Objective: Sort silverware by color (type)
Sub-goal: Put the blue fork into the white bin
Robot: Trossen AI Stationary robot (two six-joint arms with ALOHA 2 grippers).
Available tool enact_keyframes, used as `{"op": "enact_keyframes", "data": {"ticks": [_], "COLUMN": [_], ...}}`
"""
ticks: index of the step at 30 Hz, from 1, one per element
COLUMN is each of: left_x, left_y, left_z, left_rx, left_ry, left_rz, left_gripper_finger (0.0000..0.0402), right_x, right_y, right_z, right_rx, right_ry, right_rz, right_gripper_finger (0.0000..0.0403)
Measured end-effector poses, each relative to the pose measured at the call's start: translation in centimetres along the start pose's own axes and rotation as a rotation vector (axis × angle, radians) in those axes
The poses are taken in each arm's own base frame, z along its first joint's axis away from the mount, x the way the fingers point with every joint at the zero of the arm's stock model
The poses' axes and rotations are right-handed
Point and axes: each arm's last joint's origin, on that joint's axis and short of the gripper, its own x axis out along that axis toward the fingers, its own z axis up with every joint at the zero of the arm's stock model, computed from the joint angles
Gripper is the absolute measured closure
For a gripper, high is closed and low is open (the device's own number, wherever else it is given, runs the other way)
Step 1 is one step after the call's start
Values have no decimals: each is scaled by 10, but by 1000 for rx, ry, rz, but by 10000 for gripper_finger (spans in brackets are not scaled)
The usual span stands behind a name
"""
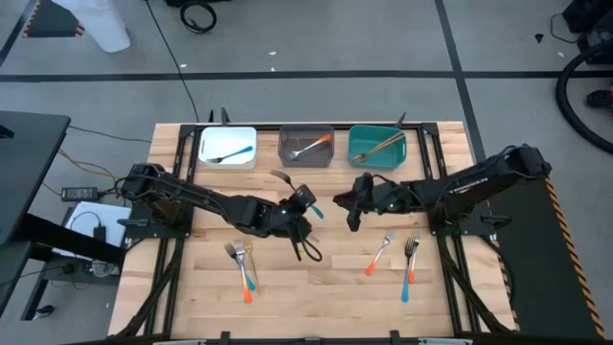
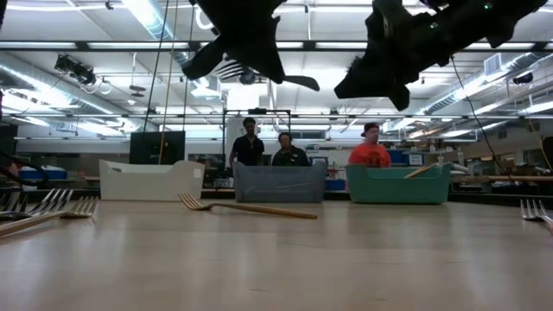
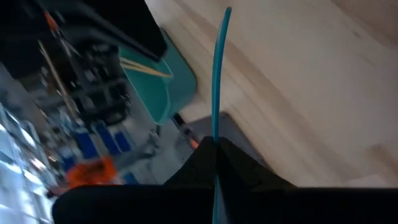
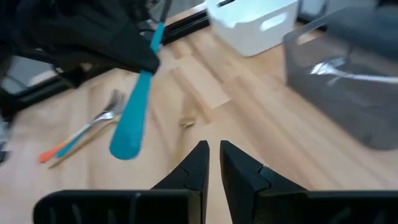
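Note:
My left gripper (image 1: 299,203) hangs above the table's middle, shut on a blue-handled utensil (image 4: 134,115) with a silver head (image 1: 281,178). My right gripper (image 4: 212,155) is level with it to the right, a short way off. Its fingers stand a narrow gap apart with nothing between them. A blue-handled piece lies in the white bin (image 1: 228,147), an orange-handled one in the grey bin (image 1: 306,147), and gold ones in the teal bin (image 1: 376,144). More silverware lies flat on the table at the near left (image 1: 241,264) and near right (image 1: 395,257). A gold fork (image 2: 246,207) lies mid-table. My left gripper pinches the utensil's blue handle (image 3: 216,124) between its two fingers. The fingers hide the exact spot. The free end of the handle (image 4: 124,146) slants down past the fingers, and the silver head sticks out the other way. The utensil is lifted clear of the table.
The three bins stand in a row along the far edge. Black rails run along both sides of the wooden table (image 1: 316,287). People sit beyond the far edge (image 2: 285,151). My two grippers are close together over the middle.

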Motion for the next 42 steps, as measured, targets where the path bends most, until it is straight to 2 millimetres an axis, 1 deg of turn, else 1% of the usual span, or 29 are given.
{"op": "enact_keyframes", "data": {"ticks": [7, 14, 24, 29, 36, 39, 42], "left_x": [8, 21, 46, 59, 75, 76, 76], "left_y": [-6, -9, -4, 1, 6, 5, 0], "left_z": [-16, -45, -98, -125, -157, -171, -186], "left_rx": [-227, -365, -484, -532, -595, -620, -648], "left_ry": [104, 271, 514, 602, 672, 687, 688], "left_rz": [-77, -156, -236, -257, -296, -291, -270], "left_gripper_finger": [388, 387, 387, 386, 386, 386, 386], "right_x": [-3, -3, -3, -3, -4, -5, -7], "right_y": [1, 3, 4, 4, 5, 8, 12], "right_z": [-3, -1, 0, 0, -3, -5, -6], "right_rx": [-139, -229, -271, -273, -268, -271, -261], "right_ry": [-74, -102, -109, -105, -88, -86, -84], "right_rz": [-118, -126, -125, -125, -117, -104, -88], "right_gripper_finger": [353, 353, 353, 353, 353, 353, 353]}}
